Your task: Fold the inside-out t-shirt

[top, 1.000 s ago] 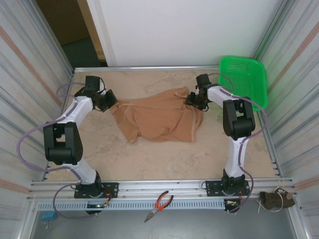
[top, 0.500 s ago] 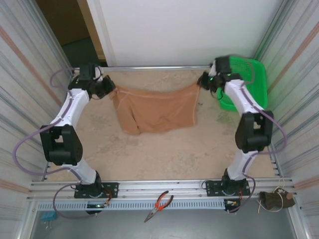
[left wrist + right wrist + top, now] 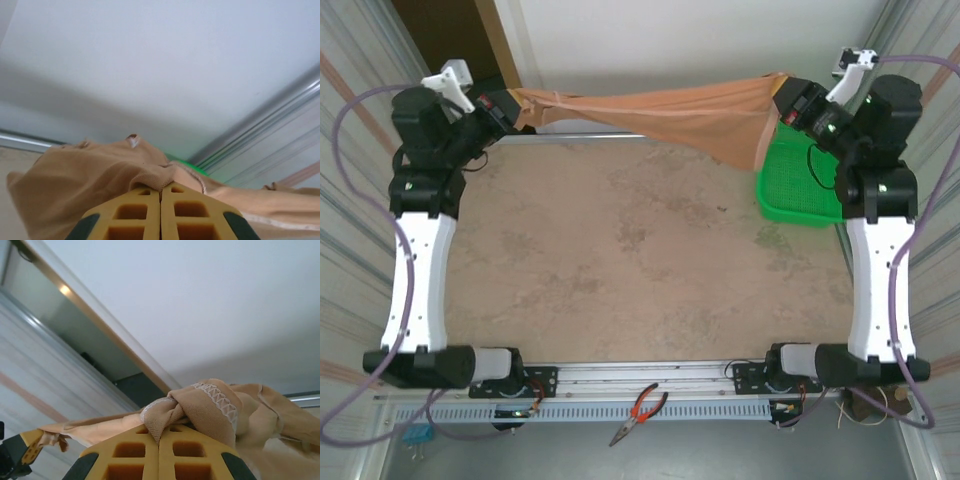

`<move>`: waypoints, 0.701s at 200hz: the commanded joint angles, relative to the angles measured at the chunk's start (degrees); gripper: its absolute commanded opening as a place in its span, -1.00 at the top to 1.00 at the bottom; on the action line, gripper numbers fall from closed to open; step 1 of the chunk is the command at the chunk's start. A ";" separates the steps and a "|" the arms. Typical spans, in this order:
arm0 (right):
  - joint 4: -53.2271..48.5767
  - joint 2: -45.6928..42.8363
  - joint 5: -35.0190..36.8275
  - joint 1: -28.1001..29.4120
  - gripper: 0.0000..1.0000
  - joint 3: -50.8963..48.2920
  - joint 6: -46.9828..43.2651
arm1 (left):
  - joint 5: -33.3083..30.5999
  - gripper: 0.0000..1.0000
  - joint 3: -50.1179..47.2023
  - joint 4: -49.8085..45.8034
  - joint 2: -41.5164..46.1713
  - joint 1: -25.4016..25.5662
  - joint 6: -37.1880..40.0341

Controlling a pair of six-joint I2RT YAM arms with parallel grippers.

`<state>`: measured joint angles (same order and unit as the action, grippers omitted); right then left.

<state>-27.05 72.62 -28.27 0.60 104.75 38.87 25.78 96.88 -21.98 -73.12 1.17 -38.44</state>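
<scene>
**Raised and Stretched Wide**

A mottled beige tabletop [image 3: 620, 260] is bounded by ribbed metal panels [image 3: 345, 250] at 9 and 3 o'clock, with a white wall [image 3: 670, 40] at 12 and a green basket [image 3: 805, 190] at 2. The t-shirt [image 3: 660, 112], draped on the surface a second ago, has been lifted clear. It is strung above the 12 o'clock edge, long axis running 9-to-3, one end pinched in the left pincer [image 3: 508, 102] and the other in the right pincer [image 3: 783, 95].

Table [image 3: 620, 270], mottled sandy-beige top framed by metal rails. A green mesh basket [image 3: 798, 192] rests at its far right corner. Red-handled pliers [image 3: 640, 408] lie on the perforated front strip, well apart from the basket, at the middle of the near edge.
</scene>
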 commanded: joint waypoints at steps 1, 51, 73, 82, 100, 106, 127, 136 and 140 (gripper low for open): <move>0.66 -4.40 -1.95 -0.42 1.00 -1.03 2.66 | 0.90 0.82 -2.09 3.79 4.90 -0.49 -2.77; -0.73 -5.72 -2.13 -0.43 1.00 -3.15 3.86 | -3.09 0.78 -0.63 2.50 8.02 -0.47 -2.82; 1.42 -2.70 -2.02 -0.37 1.00 -7.79 4.61 | -3.45 0.80 0.19 -0.24 4.23 -0.47 -1.03; 2.52 -0.71 -2.48 -0.42 1.00 -9.39 4.81 | -3.54 0.80 -0.23 -0.54 2.23 -0.48 -0.39; 4.30 3.77 -2.87 -0.38 1.00 -11.43 4.90 | -3.16 0.81 -0.79 0.09 -2.59 -0.48 0.76; 4.73 5.49 -2.85 -0.42 1.00 -11.56 4.73 | -3.11 0.81 -0.58 0.24 -4.41 -0.51 1.03; 5.65 11.88 -1.90 -0.51 1.00 -9.02 4.21 | -2.08 0.82 1.80 1.66 -11.67 -0.51 0.94; 5.69 14.60 -2.00 -0.60 1.00 -6.30 4.23 | -1.09 0.83 3.98 2.60 -15.06 -0.48 0.50; 5.62 16.06 -2.03 -0.60 1.00 -4.76 4.26 | -0.85 0.84 5.17 2.60 -16.58 -0.47 0.19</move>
<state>-23.99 84.60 -30.04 0.60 94.13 42.89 23.88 97.12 -20.95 -83.13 1.17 -38.81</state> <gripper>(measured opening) 0.051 0.092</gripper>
